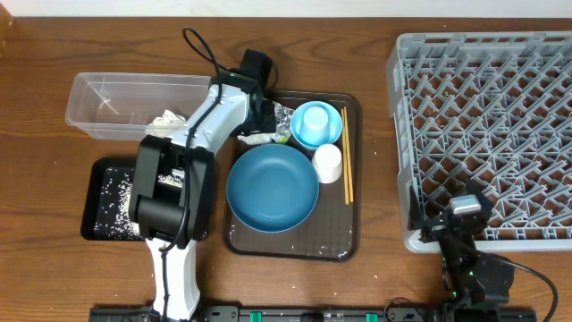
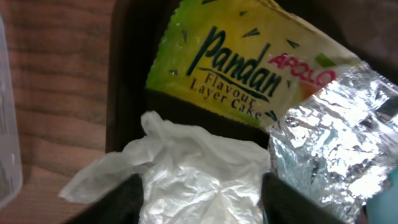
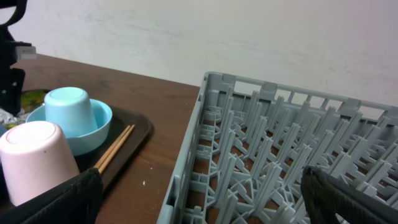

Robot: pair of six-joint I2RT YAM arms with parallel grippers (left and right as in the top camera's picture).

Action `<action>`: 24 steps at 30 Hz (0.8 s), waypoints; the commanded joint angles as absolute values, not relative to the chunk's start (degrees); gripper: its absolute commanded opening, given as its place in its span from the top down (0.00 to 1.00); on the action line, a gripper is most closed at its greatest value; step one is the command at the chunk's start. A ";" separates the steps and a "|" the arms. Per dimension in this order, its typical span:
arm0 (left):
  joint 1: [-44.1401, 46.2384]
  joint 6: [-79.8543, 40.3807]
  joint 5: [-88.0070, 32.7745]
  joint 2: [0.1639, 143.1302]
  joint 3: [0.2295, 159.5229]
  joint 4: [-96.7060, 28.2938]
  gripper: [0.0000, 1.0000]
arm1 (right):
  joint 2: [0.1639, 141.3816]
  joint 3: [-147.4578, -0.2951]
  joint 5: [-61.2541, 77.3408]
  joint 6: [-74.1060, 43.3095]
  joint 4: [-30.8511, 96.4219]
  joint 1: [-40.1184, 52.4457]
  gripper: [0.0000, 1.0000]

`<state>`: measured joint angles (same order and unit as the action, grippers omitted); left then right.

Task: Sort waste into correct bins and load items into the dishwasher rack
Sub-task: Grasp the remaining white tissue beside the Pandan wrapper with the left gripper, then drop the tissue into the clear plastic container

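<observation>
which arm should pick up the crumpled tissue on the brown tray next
Left. The left gripper is open over the tissue, a finger on either side, with the wrapper just beyond. The right gripper sits open by the rack's near corner, away from the brown tray.

I see a dark wood-grain table [image 1: 54,54] filling the overhead view. Dark brown serving tray [image 1: 338,224] sits flat about mid-table: rounded corners, raised rim, glossy surface. On the right wrist cam, there's a plain off-white wall [image 3: 249,31] beyond the table's far edge.
</observation>
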<state>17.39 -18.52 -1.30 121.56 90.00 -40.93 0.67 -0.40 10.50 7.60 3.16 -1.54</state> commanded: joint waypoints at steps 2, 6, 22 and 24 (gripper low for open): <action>17.91 -18.76 -0.62 122.30 90.08 -41.06 0.57 | 0.32 -0.34 10.37 7.97 3.42 -2.24 0.01; 17.98 -18.76 -0.62 122.30 90.08 -41.28 0.78 | 0.32 -0.34 10.37 7.99 3.40 -2.24 0.01; 21.26 -19.40 -0.56 112.55 90.15 -43.44 0.94 | 0.32 -0.32 10.37 7.99 3.42 -2.24 0.01; 21.52 -20.10 -0.54 110.50 90.15 -43.48 0.94 | 0.32 -0.34 10.37 7.99 3.40 -2.24 0.01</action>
